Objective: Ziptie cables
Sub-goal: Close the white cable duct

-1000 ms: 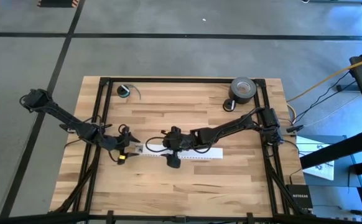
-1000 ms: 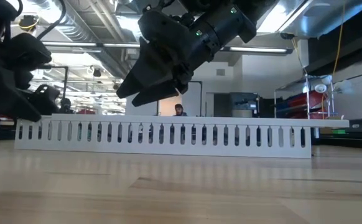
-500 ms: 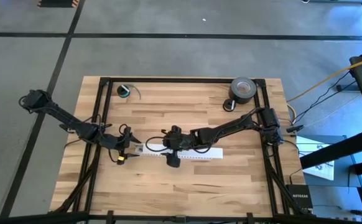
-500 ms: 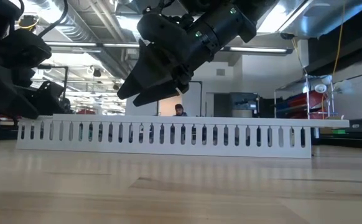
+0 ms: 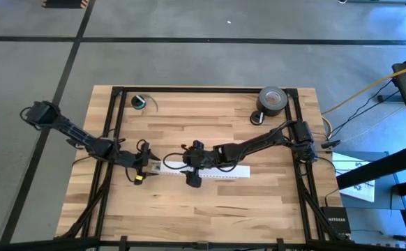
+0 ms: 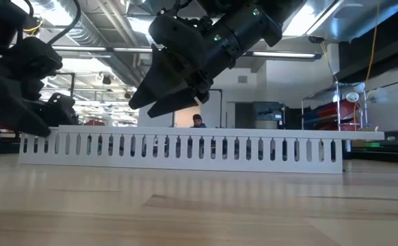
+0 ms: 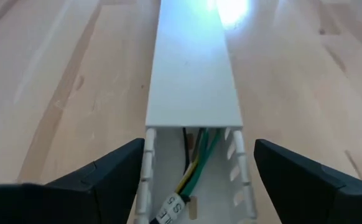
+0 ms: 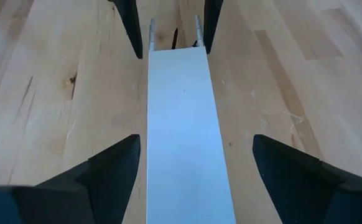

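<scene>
Barely anything moved since a second ago: your left gripper [image 7: 193, 171] crept slightly further along the white slotted duct [image 5: 203, 171], fingers spread, straddling its open end. Cables [image 7: 196, 163], green and pale yellow, lie inside the duct between those fingers. Your right gripper [image 8: 184, 165] hangs released over the lidded stretch, gripping nothing.
</scene>
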Robot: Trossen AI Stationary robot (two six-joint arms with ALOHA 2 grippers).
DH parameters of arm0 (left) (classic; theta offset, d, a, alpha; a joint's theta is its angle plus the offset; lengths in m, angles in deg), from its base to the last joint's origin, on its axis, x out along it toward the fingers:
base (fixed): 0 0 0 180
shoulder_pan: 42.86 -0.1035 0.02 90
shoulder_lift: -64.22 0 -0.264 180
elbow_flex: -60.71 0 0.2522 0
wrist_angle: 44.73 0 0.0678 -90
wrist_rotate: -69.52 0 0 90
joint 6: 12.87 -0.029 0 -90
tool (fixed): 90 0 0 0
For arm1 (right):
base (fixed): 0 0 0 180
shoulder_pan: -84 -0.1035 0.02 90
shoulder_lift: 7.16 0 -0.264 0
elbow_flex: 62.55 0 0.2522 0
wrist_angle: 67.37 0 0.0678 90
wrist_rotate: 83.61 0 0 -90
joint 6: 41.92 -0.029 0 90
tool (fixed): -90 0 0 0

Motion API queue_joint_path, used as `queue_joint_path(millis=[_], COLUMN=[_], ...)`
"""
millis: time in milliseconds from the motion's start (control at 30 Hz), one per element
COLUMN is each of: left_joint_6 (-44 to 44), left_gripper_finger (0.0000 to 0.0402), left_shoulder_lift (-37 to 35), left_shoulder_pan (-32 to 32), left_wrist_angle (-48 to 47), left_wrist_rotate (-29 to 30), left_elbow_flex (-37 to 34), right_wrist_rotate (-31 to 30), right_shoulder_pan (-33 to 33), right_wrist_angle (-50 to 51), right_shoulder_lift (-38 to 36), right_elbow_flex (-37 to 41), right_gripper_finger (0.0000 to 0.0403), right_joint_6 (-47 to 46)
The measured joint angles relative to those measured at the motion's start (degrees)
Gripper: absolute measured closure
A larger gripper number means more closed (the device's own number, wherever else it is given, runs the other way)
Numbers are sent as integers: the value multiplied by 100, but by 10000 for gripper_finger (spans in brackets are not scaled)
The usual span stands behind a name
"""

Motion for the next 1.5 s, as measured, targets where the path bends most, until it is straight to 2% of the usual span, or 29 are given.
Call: queue_joint_path(millis=[333, 900, 1000, 1167, 1500], left_joint_6=[62, 144, 139, 79, 56], left_gripper_finger=[175, 189, 189, 189, 189], left_shoulder_lift=[275, 285, 285, 285, 285], left_shoulder_pan=[0, 0, 0, 2, 9], left_wrist_angle=[210, 216, 215, 194, 179], left_wrist_rotate=[-121, -116, -116, -116, -205], left_elbow_flex=[0, 0, 0, 0, 0], right_wrist_rotate=[223, 445, 463, 407, 252], right_shoulder_pan=[0, 0, 0, -2, 14], right_wrist_angle=[-238, -590, -564, -581, -594], right_shoulder_lift=[361, 496, 496, 531, 718], right_elbow_flex=[-4, -2, -2, -6, -327], right_gripper_finger=[107, 108, 126, 193, 195], right_joint_6=[6, 302, 315, 316, 278])
